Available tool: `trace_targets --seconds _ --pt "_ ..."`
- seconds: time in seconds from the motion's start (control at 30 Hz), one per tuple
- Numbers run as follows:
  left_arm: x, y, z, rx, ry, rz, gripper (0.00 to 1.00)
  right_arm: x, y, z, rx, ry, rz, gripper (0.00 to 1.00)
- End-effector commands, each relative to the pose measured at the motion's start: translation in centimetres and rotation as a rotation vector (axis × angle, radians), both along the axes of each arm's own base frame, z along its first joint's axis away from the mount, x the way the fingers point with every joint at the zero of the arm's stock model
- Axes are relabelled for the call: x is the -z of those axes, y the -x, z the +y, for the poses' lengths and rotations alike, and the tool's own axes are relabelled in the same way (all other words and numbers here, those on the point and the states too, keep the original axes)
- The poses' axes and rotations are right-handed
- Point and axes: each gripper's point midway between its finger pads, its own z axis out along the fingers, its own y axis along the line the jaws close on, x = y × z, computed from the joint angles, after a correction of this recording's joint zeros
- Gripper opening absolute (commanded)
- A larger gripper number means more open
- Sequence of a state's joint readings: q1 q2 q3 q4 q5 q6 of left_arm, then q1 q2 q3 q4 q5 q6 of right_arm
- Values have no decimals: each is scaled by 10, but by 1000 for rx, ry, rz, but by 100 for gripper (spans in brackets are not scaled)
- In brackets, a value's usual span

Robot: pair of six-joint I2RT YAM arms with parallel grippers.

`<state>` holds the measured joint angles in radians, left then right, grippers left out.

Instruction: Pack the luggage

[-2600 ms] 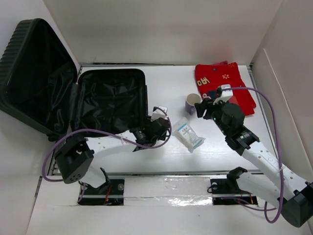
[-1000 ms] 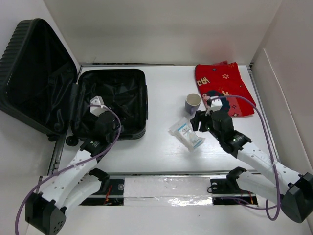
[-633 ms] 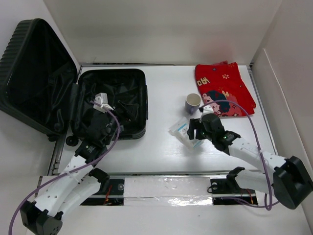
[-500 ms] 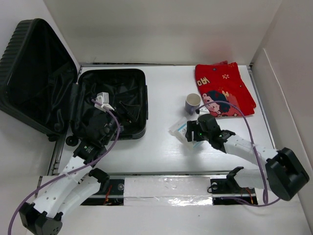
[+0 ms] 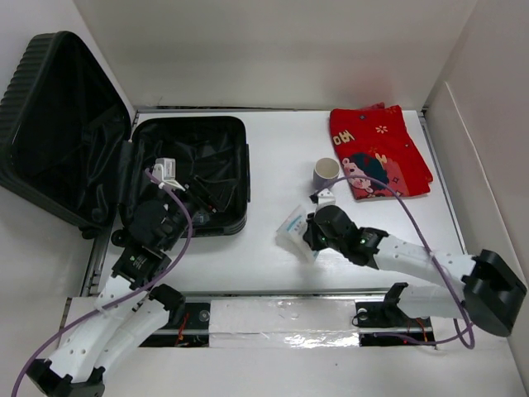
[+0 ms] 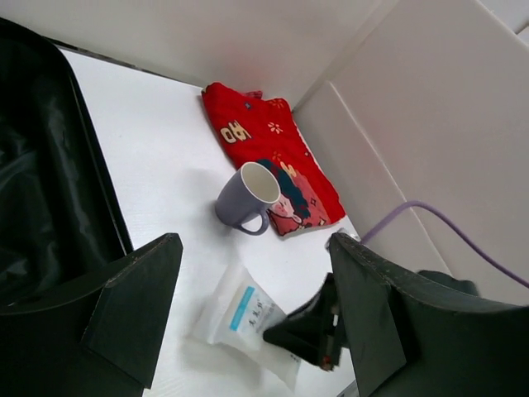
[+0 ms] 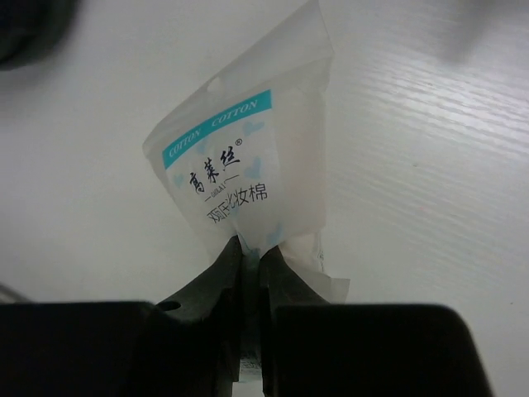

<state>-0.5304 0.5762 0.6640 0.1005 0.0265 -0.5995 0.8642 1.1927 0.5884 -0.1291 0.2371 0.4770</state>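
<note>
Status: right end effector [image 7: 249, 263] is pinched tight on the cotton-pad packet [image 7: 248, 178], with the packet's middle bunched between the fingers. In the top view the packet [image 5: 291, 225] sits just left of that end effector [image 5: 312, 236], mid-worktop. Can't tell whether it's off the surface yet.

Left end effector [image 6: 254, 241] is spread wide and holding nothing. It hangs over the near right part of the luggage.

Luggage [image 5: 211, 145] is at the far left of the worktop [image 5: 281, 157]. It's open, base shell flat with the black lining up, lid leaning back to the left. Mug [image 5: 326, 173] and red cloth [image 5: 378, 149] are unpacked on the right, well apart from the case.

Step in hand, as I read it: carry the packet left and drop it in the base shell. To do that well:
- Lift straight up first. The grip is around the middle, but dragging still risks peeling the packet out.
- Traverse slowly. The packet is floppy and will swing on that hold.
- Cross the shell's right rim with margin so the hanging end doesn't catch on it.
- Pull the left arm back or hold it off to the side. It's in the drop zone and collision is the main risk.
- Release low over the lining, not from height, so the packet lands flat and leaves room for the cloth and mug.
</note>
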Motion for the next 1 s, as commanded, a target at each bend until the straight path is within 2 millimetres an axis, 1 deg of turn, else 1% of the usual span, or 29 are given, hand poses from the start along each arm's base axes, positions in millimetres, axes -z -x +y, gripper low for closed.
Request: trace_targets --seconds 0.0,0.03,0.1,0.13,0.17,0.2,0.23,0.27,0.3,0.33,0.37,0.4,0.43,0.47,0.5,0.53,0.57,0.6,0.63,0.67,0.7,0.73,0.77,0.8,0.83,0.87,0.9,0.93,0.97 --pt "-29 8 0 23 52 -92 69 -79 -5 26 -9 -133 -139 0" --pt "-35 12 0 31 66 -109 69 -103 -9 35 -24 -195 -187 0" --pt "-41 16 2 34 68 -119 69 -133 -14 55 -93 -256 -244 0" --pt "-53 21 7 26 74 -149 69 -153 -25 74 -113 -301 -288 0" --pt "-57 23 9 21 72 -161 69 -166 -32 86 -144 -315 -325 0" --pt "-58 26 13 9 65 -160 69 -174 -34 103 -197 -335 -328 0" --pt "-70 30 22 -18 75 -188 69 -212 -41 125 -230 -401 -389 0" --pt "-73 32 26 -30 64 -203 70 -195 -52 147 -254 -379 -364 0" --pt "-73 32 33 -69 59 -202 70 -200 -55 167 -300 -411 -360 0" --pt "-80 35 43 -108 65 -223 70 -209 -65 200 -333 -449 -357 0" --pt "-82 36 47 -122 70 -227 70 -241 -63 208 -363 -507 -397 0" --pt "-82 37 51 -139 63 -228 70 -214 -61 239 -435 -509 -326 12" --pt "-86 40 58 -164 72 -240 70 -214 -60 255 -465 -521 -313 26" --pt "-87 41 61 -174 73 -243 70 -233 -59 271 -491 -550 -332 39" --pt "-86 42 63 -184 66 -243 70 -216 -63 278 -495 -527 -305 57" --pt "-88 43 66 -195 67 -246 70 -216 -64 277 -487 -523 -309 64" --pt "-88 43 67 -198 63 -248 70 -218 -67 272 -460 -521 -324 68" --pt "-82 43 67 -197 47 -229 70 -200 -68 261 -429 -479 -320 79" --pt "-79 42 66 -198 37 -225 70 -215 -78 239 -342 -462 -369 81" --pt "-77 41 66 -196 33 -222 70 -215 -78 226 -314 -444 -382 81" --pt "-76 40 65 -196 29 -222 70 -213 -92 202 -233 -409 -408 79" --pt "-74 39 64 -193 16 -220 70 -208 -87 173 -194 -385 -410 76" --pt "-74 40 64 -189 11 -223 70 -202 -89 154 -153 -364 -410 70" --pt "-73 38 62 -182 -2 -220 70 -198 -101 126 -62 -328 -426 50" --pt "-73 38 59 -171 -13 -223 70 -167 -99 99 -8 -253 -392 36" --pt "-74 38 59 -170 -27 -229 70 -177 -99 71 62 -244 -422 21" --pt "-74 38 58 -164 -37 -230 70 -169 -102 47 127 -210 -418 3" --pt "-74 37 57 -158 -51 -230 70 -157 -114 6 240 -145 -410 1" --pt "-73 37 56 -154 -77 -236 70 -146 -112 -21 293 -113 -403 1"
